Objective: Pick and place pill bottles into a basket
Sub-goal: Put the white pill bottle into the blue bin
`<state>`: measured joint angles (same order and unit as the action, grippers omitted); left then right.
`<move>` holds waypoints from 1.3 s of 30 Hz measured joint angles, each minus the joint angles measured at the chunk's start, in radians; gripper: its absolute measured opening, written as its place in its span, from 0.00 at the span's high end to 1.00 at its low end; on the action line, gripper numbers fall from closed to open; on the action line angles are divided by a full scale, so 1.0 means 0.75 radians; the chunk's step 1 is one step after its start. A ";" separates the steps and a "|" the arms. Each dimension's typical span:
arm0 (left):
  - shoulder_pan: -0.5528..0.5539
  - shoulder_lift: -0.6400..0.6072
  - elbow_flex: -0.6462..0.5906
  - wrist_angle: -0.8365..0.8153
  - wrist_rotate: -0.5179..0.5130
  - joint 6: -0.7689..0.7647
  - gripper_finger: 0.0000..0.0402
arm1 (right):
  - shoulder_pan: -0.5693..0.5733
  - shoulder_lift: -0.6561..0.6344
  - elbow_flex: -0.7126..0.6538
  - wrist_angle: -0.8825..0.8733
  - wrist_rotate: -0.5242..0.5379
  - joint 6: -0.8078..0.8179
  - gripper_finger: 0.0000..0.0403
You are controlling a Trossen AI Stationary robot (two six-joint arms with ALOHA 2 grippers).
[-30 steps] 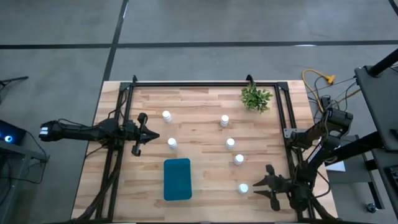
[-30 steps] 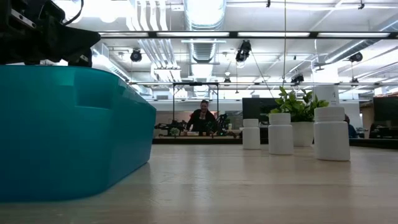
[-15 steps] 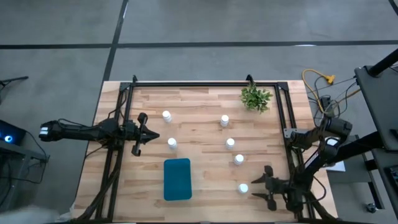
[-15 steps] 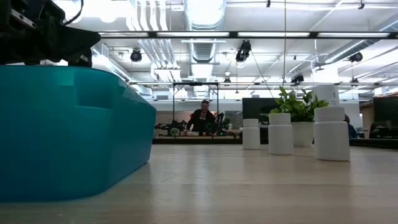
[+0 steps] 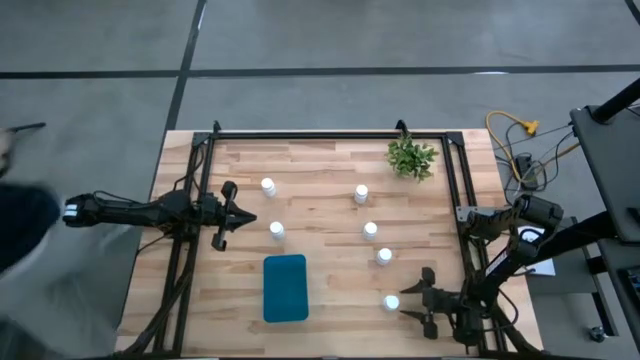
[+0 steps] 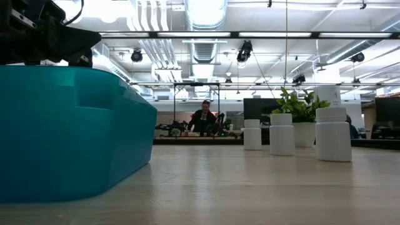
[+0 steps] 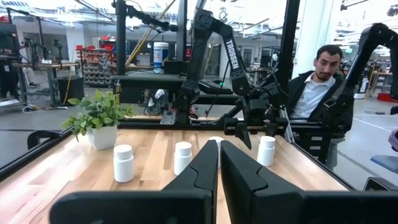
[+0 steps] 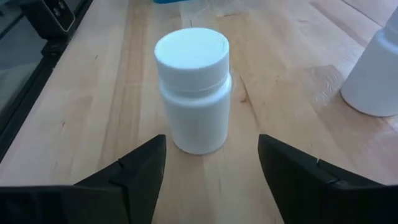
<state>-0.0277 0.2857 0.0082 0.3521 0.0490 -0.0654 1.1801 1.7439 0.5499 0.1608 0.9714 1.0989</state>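
Six white pill bottles stand upright on their bases on the wooden table: two at the far left (image 5: 268,186) (image 5: 277,230), three in the middle right (image 5: 361,193) (image 5: 370,230) (image 5: 384,256), and one at the near right (image 5: 392,302). The teal basket (image 5: 285,288) sits on the table near the front edge. My right gripper (image 5: 410,303) is open and low, right of the near-right bottle (image 8: 194,87). Its fingers stand just short of the bottle on either side and touch nothing. My left gripper (image 5: 240,217) is shut and empty at the table's left side.
A small green plant (image 5: 411,157) in a white pot stands at the far right corner. A dark metal frame (image 5: 330,134) runs along the table's edges. A blurred person (image 5: 25,230) shows left of the table. Another person (image 7: 318,81) sits beyond the right side.
My right gripper has moved toward the table's left edge, closer to the near-right bottle, staying open. A blurred person has come into view at the table's left side.
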 joint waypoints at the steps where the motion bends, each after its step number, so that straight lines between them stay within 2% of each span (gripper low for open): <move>1: 0.000 0.001 0.000 0.000 0.000 0.000 1.00 | -0.003 0.000 0.000 0.006 0.000 -0.005 0.39; 23: 0.000 -0.001 0.000 0.003 0.000 -0.001 1.00 | -0.069 -0.001 -0.001 0.061 -0.001 -0.080 0.38; 29: 0.000 -0.001 0.000 0.003 0.000 -0.001 1.00 | -0.097 -0.001 -0.003 0.141 -0.006 -0.167 0.37; 33: 0.000 0.000 0.000 0.002 0.000 -0.001 1.00 | -0.117 0.016 -0.004 0.192 -0.069 -0.180 0.37; 39: 0.000 0.000 0.000 0.007 0.001 0.001 1.00 | -0.152 0.134 -0.004 0.346 -0.085 -0.231 0.36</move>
<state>-0.0275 0.2855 0.0082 0.3571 0.0494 -0.0650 1.0658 1.8447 0.5468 0.4206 0.9073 0.9257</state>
